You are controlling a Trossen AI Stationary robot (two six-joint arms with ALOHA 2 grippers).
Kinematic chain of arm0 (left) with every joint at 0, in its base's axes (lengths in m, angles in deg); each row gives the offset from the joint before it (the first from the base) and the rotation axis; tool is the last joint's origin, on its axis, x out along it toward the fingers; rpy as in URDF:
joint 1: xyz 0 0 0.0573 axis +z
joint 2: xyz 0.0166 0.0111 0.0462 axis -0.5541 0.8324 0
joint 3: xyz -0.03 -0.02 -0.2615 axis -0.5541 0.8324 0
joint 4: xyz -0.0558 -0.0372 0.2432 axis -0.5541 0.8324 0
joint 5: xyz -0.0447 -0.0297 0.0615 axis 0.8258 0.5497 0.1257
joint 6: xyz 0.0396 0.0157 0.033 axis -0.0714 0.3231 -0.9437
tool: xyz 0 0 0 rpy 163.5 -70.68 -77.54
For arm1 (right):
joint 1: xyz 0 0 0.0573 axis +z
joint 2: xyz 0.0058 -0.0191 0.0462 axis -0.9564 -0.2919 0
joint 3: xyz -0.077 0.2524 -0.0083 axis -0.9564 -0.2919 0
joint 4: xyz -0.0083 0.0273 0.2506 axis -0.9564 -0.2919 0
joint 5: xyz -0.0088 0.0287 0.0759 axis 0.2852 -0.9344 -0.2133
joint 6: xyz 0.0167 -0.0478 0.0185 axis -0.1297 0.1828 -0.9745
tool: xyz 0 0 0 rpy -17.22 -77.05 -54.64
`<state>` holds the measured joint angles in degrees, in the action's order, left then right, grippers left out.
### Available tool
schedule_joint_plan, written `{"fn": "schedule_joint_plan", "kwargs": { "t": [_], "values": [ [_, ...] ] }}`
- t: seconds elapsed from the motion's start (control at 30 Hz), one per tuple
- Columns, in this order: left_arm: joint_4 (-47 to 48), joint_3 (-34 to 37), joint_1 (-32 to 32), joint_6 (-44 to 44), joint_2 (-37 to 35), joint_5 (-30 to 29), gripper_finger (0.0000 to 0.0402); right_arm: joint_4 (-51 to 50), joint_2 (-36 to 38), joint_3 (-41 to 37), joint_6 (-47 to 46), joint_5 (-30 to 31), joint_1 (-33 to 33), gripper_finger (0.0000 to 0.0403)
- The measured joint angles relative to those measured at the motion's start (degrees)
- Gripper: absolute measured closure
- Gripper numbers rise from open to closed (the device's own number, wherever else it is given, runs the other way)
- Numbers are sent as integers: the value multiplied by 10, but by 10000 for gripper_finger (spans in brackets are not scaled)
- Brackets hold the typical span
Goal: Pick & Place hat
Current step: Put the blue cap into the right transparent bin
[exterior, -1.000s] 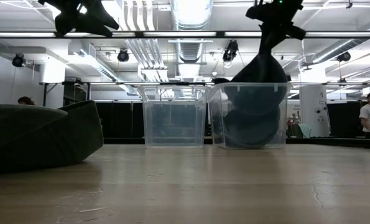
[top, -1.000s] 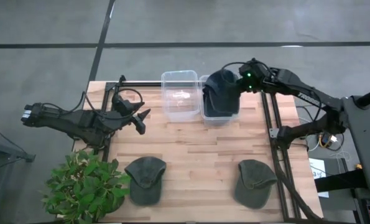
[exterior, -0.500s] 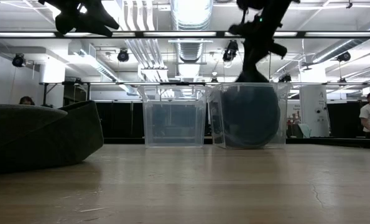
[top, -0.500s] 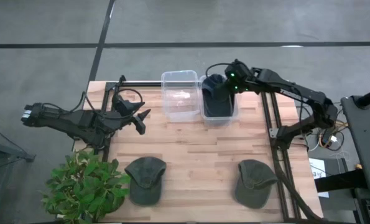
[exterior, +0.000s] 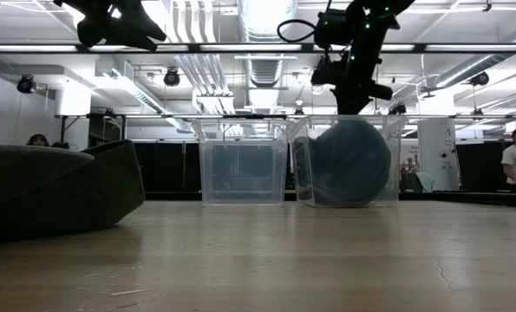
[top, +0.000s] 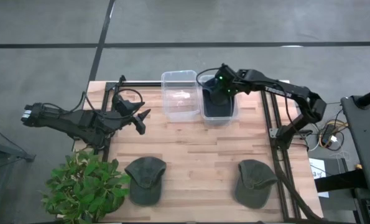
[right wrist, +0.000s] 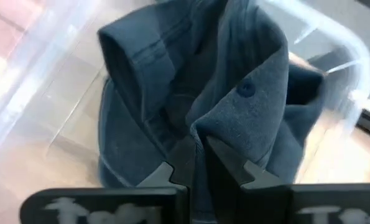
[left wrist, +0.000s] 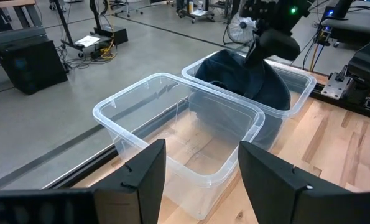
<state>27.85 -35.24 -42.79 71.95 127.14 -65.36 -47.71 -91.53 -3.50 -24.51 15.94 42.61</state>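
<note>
Placing a hat in the bin

Two hats (top: 145, 179) lie at the table's (top: 191, 146) near edge; the left gripper (top: 137, 118) waits open, mid-left. Farther back, the right gripper (top: 221, 85) is clamped on the blue hat (right wrist: 197, 112), lowered into the right bin (top: 234, 115) beside the empty bin (top: 180, 93). Next, I judge: let go, lift clear. Only the right wrist view shows the pinch on the fabric

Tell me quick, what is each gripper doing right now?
Left gripper: open, holding nothing.
Right gripper: fingers closed on the blue hat in the bin.
</note>
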Motion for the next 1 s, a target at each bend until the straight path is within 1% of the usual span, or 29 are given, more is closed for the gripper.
{"fn": "schedule_joint_plan", "kwargs": {
  "t": [0.13, 0.23, 0.37, 0.6, 0.73, 0.87, 1.0],
  "values": [
    [0, 0, 0, 0, 0, 0, 207, -20, -9, 0, 7, -4, -9, 373],
    [0, 0, 0, 0, 0, 0, 207, -39, -15, -1, 8, -22, -19, 360],
    [0, 0, 0, 0, 0, 0, 207, -38, -20, -2, 9, -45, -23, 330],
    [0, 0, 0, 0, 0, 0, 207, -36, -19, -3, 10, -50, -22, 273],
    [0, 0, 0, 0, 0, 0, 207, -36, -16, 2, 26, -49, -22, 249],
    [0, 0, 0, 0, 0, 0, 207, -39, -8, 18, 27, -42, -22, 242],
    [0, 0, 0, 0, 0, 0, 207, -47, 4, 36, 31, -14, -22, 246]
  ]
}}
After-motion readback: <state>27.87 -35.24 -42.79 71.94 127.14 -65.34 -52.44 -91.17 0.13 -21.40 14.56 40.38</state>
